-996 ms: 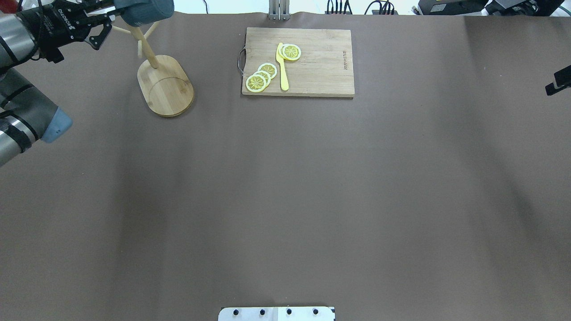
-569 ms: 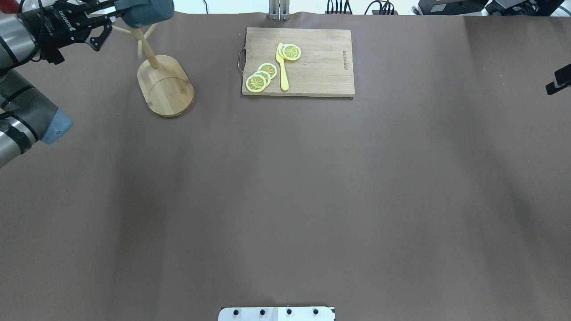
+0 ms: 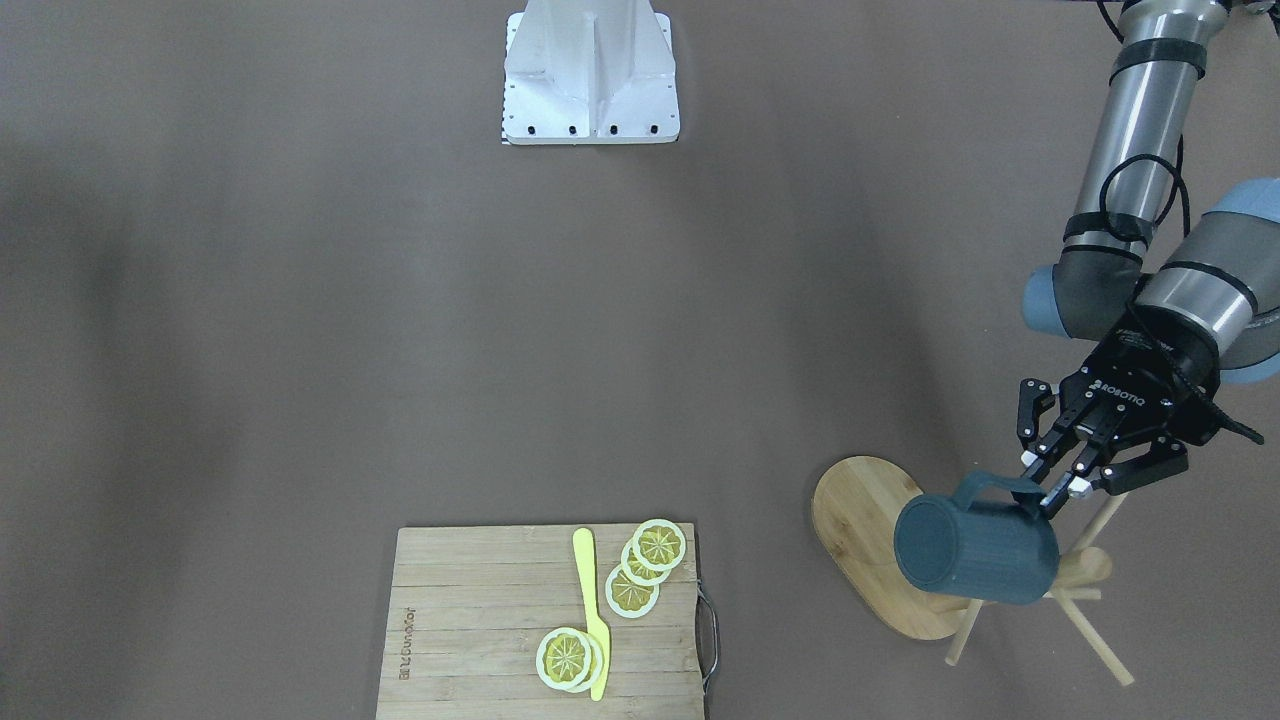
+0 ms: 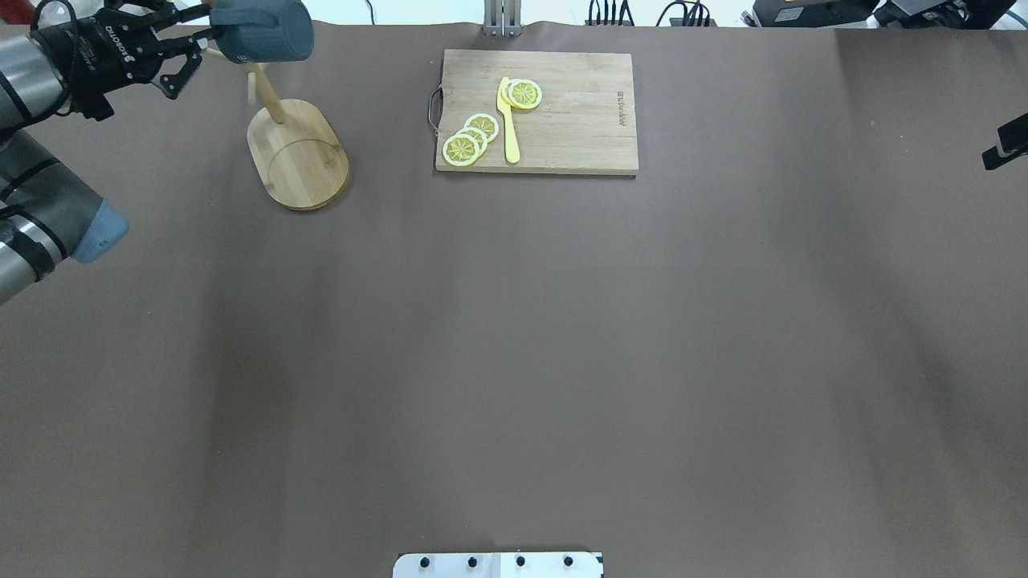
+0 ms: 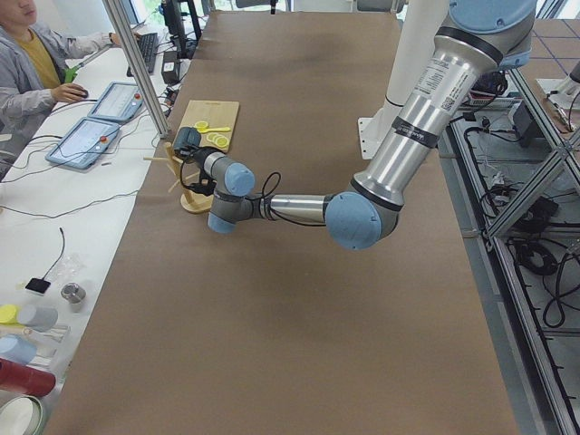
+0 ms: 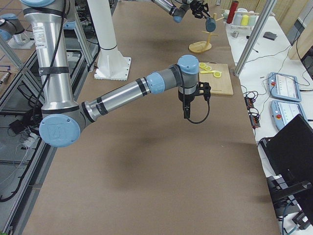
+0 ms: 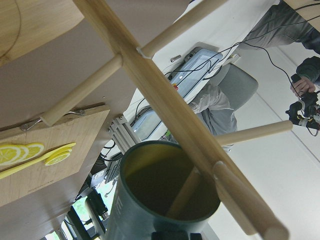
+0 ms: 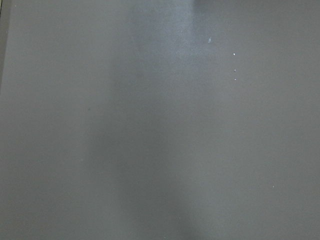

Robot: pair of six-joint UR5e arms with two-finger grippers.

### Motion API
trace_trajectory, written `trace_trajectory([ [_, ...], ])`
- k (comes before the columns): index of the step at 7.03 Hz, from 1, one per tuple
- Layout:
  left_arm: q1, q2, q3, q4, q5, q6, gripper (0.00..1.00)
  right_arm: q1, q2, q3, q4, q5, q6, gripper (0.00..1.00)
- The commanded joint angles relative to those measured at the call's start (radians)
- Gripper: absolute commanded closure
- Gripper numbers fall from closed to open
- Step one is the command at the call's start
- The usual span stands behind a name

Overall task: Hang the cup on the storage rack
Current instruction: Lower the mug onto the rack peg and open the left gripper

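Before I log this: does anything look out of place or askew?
The cup lies on its side in the left gripper; the wrist view shows a peg of the storage rack inside its mouth, not through its handle.

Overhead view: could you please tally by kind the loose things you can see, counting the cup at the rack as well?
cup: 1
storage rack: 1
cutting board: 1
yellow knife: 1
lemon slices: 5
Total: 9
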Motion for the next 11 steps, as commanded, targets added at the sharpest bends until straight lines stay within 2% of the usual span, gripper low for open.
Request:
trace_trajectory([
  [1,0.001,-0.001,-0.001,0.000,-0.001,0.013,0.52,-0.002,0.000,-0.001,0.000,0.000,0.000,0.00],
  [5,0.003,0.033,-0.056,-0.027,-0.006,0.025,0.45,-0.003,0.005,-0.001,0.000,0.000,0.000,0.00],
  [6,0.003,0.065,-0.099,-0.029,-0.009,0.039,0.38,-0.005,0.005,-0.001,0.000,0.000,0.000,0.00],
  [8,0.004,0.131,-0.182,-0.031,-0.014,0.213,0.37,-0.006,0.005,-0.001,0.000,0.000,0.003,0.00],
  [9,0.004,0.131,-0.182,-0.031,-0.014,0.285,0.37,-0.006,0.005,-0.001,0.000,0.000,0.003,0.00],
  [11,0.006,0.174,-0.188,-0.032,-0.014,0.605,0.37,-0.006,0.005,-0.001,0.000,0.000,0.005,0.00],
])
